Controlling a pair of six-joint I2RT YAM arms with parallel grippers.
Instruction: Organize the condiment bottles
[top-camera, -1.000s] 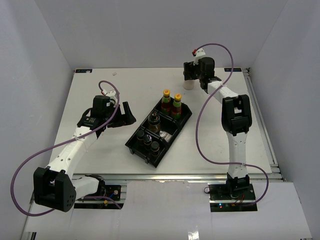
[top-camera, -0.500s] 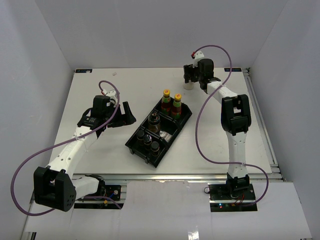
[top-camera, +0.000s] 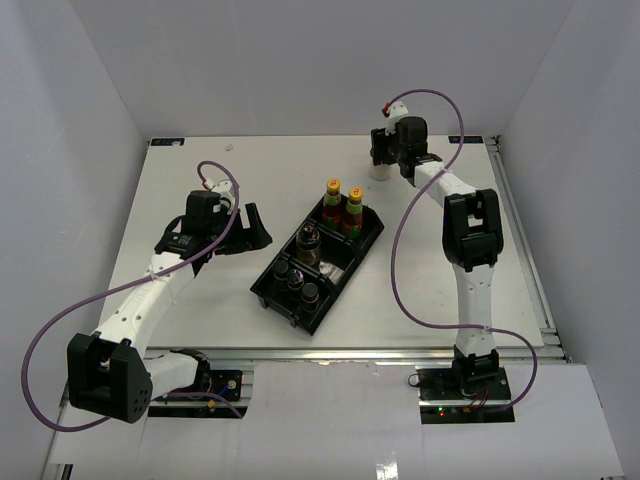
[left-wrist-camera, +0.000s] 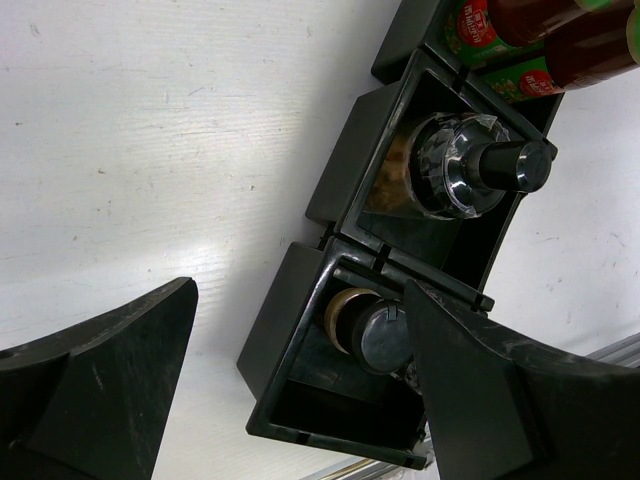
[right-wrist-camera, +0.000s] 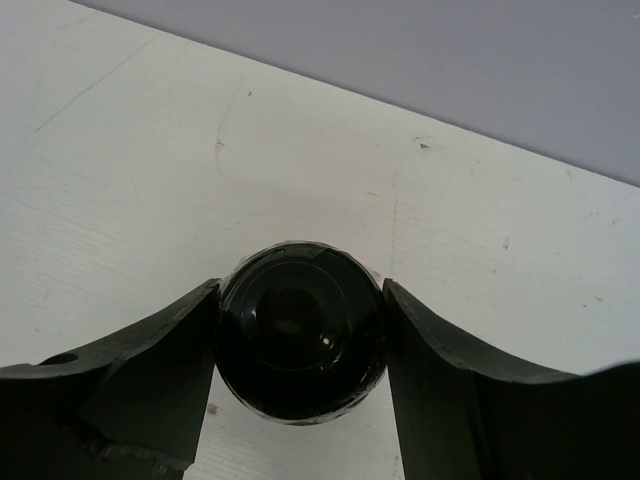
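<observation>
At the table's far side stands a cream-bodied bottle (top-camera: 377, 172) with a black top (right-wrist-camera: 300, 345). My right gripper (top-camera: 382, 158) is shut on that top, both fingers (right-wrist-camera: 160, 365) pressing its sides. The black divided tray (top-camera: 268, 292) holds two red-sauce bottles (top-camera: 343, 205) with yellow caps in its far compartment. A jar with a black lid (left-wrist-camera: 470, 175) sits in the middle compartment, and dark jars (top-camera: 298, 282) with black lids (left-wrist-camera: 382, 337) fill the near one. My left gripper (top-camera: 258, 228) hangs open just left of the tray with nothing between its fingers.
The tray lies diagonally at the table's centre. White walls enclose the table on three sides, and a metal rail (top-camera: 400, 352) runs along the near edge. Purple cables loop from both arms.
My right gripper has moved in over the cream bottle and its fingers have closed onto the black top. The left arm has stayed still.
</observation>
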